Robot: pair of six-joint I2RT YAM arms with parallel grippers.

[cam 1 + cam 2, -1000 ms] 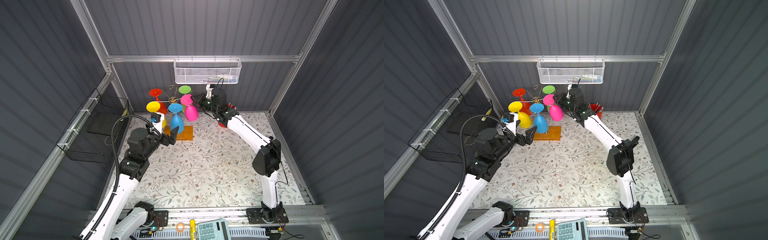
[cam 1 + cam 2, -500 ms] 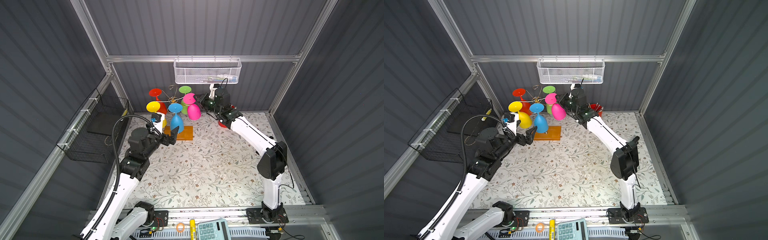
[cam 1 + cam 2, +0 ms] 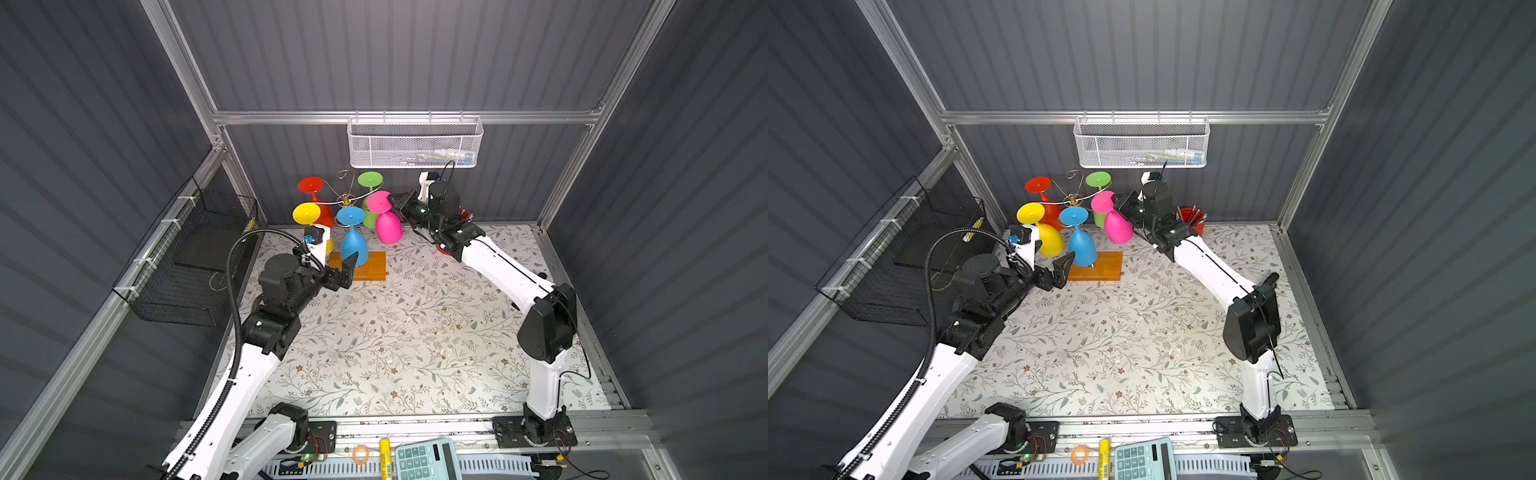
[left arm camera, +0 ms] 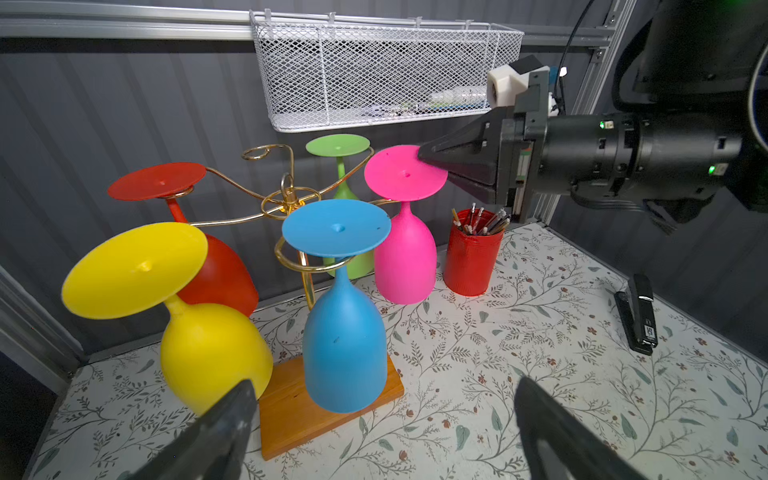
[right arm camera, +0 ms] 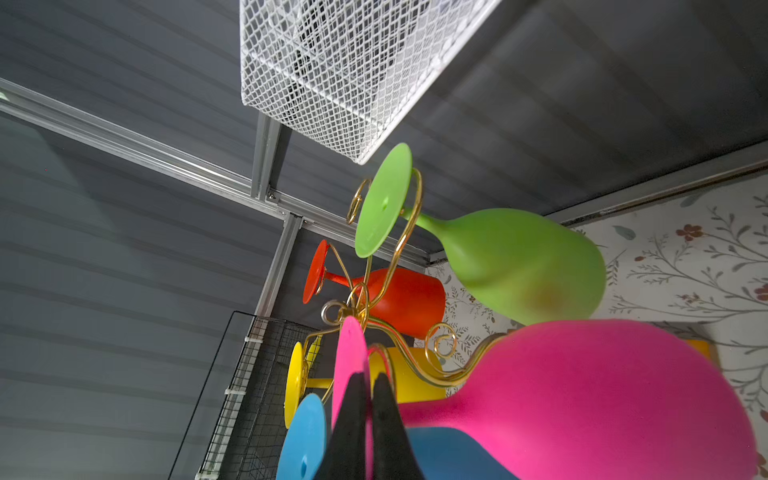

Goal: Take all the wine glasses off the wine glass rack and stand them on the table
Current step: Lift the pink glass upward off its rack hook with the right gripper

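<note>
The wine glass rack (image 3: 345, 200) (image 3: 1074, 200) (image 4: 286, 199) (image 5: 361, 299) is gold wire on an orange-brown wooden base (image 3: 368, 268) and stands at the back left. Upside-down glasses hang from it. The pink wine glass (image 3: 388, 227) (image 3: 1118, 227) (image 4: 405, 257) (image 5: 582, 395) hangs tilted, its stem still beside a gold arm's loop. My right gripper (image 3: 395, 202) (image 3: 1116, 202) (image 4: 424, 153) (image 5: 368, 382) is shut on the rim of its round foot. My left gripper (image 3: 343, 272) (image 3: 1054, 272) (image 4: 384, 384) stands open and empty, well above the wooden base, facing the blue glass (image 4: 343, 345).
Red (image 4: 216, 274), yellow (image 4: 212, 353) and green (image 5: 519, 266) glasses also hang on the rack. A red pencil cup (image 4: 471, 262) stands behind the pink glass. A white mesh basket (image 3: 415, 143) hangs above. A black wire basket (image 3: 191, 257) is on the left wall. A black stapler (image 4: 638, 313) lies to the right.
My right gripper, holding the pink glass's foot, has shifted slightly right, away from the rack's stem, and the glass moved with it. The left arm has stayed still.
</note>
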